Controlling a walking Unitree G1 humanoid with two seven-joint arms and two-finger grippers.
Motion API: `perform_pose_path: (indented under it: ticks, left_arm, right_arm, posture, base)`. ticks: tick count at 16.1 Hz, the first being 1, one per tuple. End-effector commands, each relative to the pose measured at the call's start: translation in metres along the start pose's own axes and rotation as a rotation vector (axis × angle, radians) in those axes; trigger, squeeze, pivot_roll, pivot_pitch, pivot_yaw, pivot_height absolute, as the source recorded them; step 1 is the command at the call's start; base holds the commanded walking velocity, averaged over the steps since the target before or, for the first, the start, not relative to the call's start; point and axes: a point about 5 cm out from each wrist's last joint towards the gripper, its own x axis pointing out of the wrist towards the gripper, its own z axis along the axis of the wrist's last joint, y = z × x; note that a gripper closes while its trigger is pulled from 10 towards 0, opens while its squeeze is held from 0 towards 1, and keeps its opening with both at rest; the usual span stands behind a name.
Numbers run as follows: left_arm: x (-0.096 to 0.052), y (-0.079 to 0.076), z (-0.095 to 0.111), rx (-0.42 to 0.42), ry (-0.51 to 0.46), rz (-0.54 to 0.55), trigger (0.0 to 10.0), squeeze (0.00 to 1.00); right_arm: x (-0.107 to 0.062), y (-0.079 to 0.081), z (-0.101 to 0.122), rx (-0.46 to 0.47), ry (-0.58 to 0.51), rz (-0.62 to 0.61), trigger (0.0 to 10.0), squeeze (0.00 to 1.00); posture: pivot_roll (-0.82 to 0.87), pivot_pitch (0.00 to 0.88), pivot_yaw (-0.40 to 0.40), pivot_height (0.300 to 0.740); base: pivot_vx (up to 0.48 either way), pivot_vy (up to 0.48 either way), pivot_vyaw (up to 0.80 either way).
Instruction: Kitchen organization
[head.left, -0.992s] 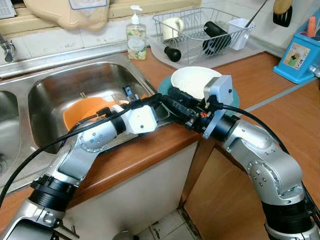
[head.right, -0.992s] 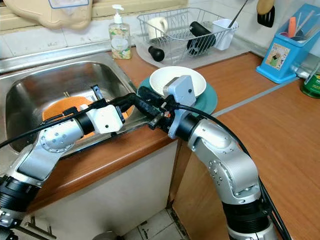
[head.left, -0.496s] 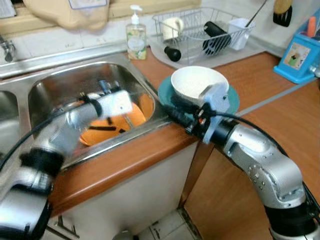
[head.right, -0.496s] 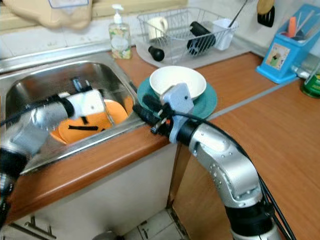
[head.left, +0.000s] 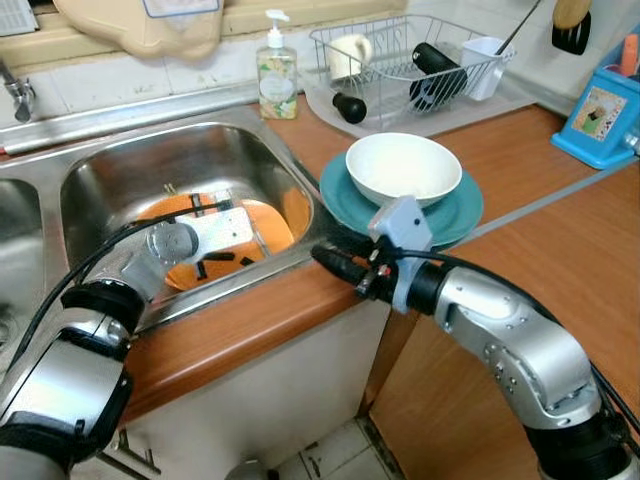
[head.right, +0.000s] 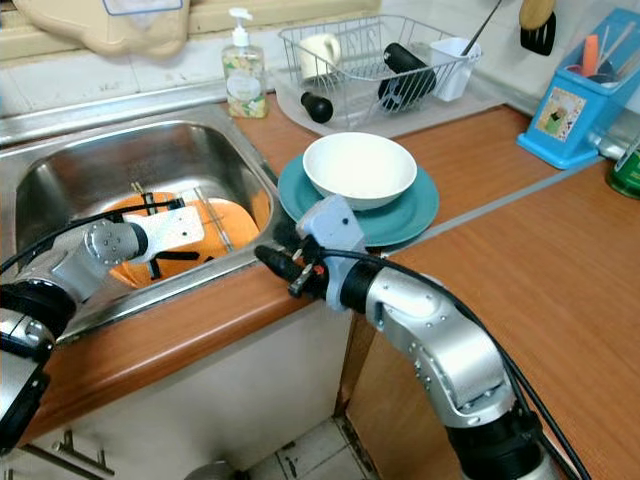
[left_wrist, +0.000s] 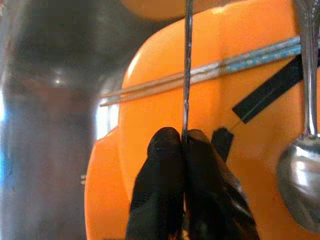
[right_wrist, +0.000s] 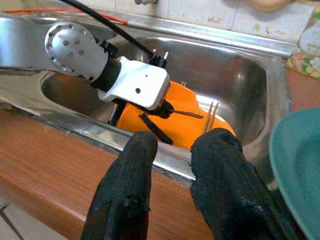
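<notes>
In the steel sink (head.left: 120, 160) lie orange plates (head.left: 270, 222) with chopsticks (left_wrist: 210, 75) and a spoon (left_wrist: 302, 175) on them. My left gripper (left_wrist: 182, 142) reaches down onto the plates (head.left: 258, 238), shut on a thin metal utensil (left_wrist: 187, 75) that sticks out past its fingertips. My right gripper (head.left: 325, 258) hovers over the counter's front edge beside the sink, open with nothing between its fingers (right_wrist: 135, 165). Just behind it, a white bowl (head.left: 403, 167) sits on a teal plate (head.left: 455, 215).
A wire dish rack (head.left: 410, 60) with a cup and black items stands at the back of the wooden counter (head.left: 560, 230). A soap bottle (head.left: 276, 78) stands by the sink, a blue utensil holder (head.left: 600, 115) at the far right, and a tap (head.left: 15, 90) at the far left.
My left arm has swung away from the teal plate and down into the sink onto the orange plates. My right gripper has sunk a little at the counter's edge.
</notes>
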Motion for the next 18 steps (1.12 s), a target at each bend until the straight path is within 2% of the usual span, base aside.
perform_pose_path:
  ticks: [1,2,3,5,10,11,12,13,15,16,17,18]
  left_arm:
    - [0.0,0.004,0.004,0.002,-0.004,-0.004,10.0,0.64]
    - [0.001,0.004,0.003,-0.007,-0.002,-0.013,10.0,1.0]
    - [0.002,0.002,0.001,-0.01,0.004,-0.023,10.0,1.0]
    - [0.002,-0.001,-0.001,-0.009,0.006,-0.025,10.0,1.0]
    - [0.001,-0.002,-0.005,-0.033,-0.002,-0.015,10.0,1.0]
    - [0.0,-0.002,-0.007,-0.033,-0.006,-0.008,10.0,0.2]
    - [-0.001,-0.001,-0.007,-0.044,-0.025,0.006,10.0,0.0]
    - [-0.001,0.0,-0.007,-0.055,-0.036,0.014,10.0,0.0]
    - [-0.007,0.01,0.0,-0.215,-0.164,0.094,10.0,0.0]
    - [-0.008,0.011,0.002,-0.24,-0.19,0.105,10.0,0.0]
    - [-0.013,0.015,0.01,-0.334,-0.299,0.139,10.0,0.0]
    - [-0.015,0.016,0.012,-0.354,-0.323,0.145,10.0,0.0]
  right_arm:
    - [-0.001,0.001,0.0,-0.003,0.007,-0.008,10.0,0.0]
    - [-0.001,0.001,-0.001,0.0,0.009,-0.01,10.0,0.0]
    - [0.0,-0.003,-0.002,0.008,0.017,-0.044,10.0,1.0]
    - [-0.001,-0.009,-0.001,0.052,0.001,-0.07,10.0,1.0]
    - [0.0,-0.027,0.011,0.048,-0.05,-0.178,10.0,1.0]
    - [-0.001,-0.04,0.016,0.048,-0.06,-0.267,10.0,1.0]
    - [-0.004,-0.058,0.021,0.1,-0.056,-0.382,10.0,1.0]
    - [-0.005,-0.063,0.022,0.119,-0.05,-0.417,10.0,1.0]
    - [-0.018,-0.101,0.027,0.221,-0.01,-0.628,10.0,1.0]
    - [-0.021,-0.109,0.027,0.231,0.002,-0.67,10.0,1.0]
    - [-0.028,-0.127,0.026,0.256,0.015,-0.738,10.0,1.0]
    - [-0.029,-0.13,0.026,0.264,0.013,-0.749,10.0,1.0]
  posture:
    - [-0.03,0.0,0.044,0.74]
    - [-0.03,0.0,0.045,0.74]
    - [-0.03,0.0,0.045,0.74]
    - [-0.03,0.0,0.04,0.74]
    - [-0.03,0.0,0.029,0.74]
    - [-0.02,0.0,0.027,0.74]
    - [-0.03,0.0,0.028,0.74]
    - [-0.03,0.0,0.028,0.74]
    - [-0.03,0.0,0.03,0.74]
    - [-0.03,0.0,0.028,0.74]
    - [-0.02,0.0,0.022,0.74]
    - [-0.02,0.0,0.022,0.74]
  base:
    - [0.0,0.0,0.0]
    - [0.0,0.0,0.0]
    - [0.0,0.0,0.0]
    - [0.0,0.0,0.0]
    - [0.0,0.0,0.0]
    - [0.0,0.0,0.0]
    - [0.0,0.0,0.0]
    - [0.0,0.0,0.0]
    - [0.0,0.0,0.0]
    - [0.0,0.0,0.0]
    - [0.0,0.0,0.0]
    - [0.0,0.0,0.0]
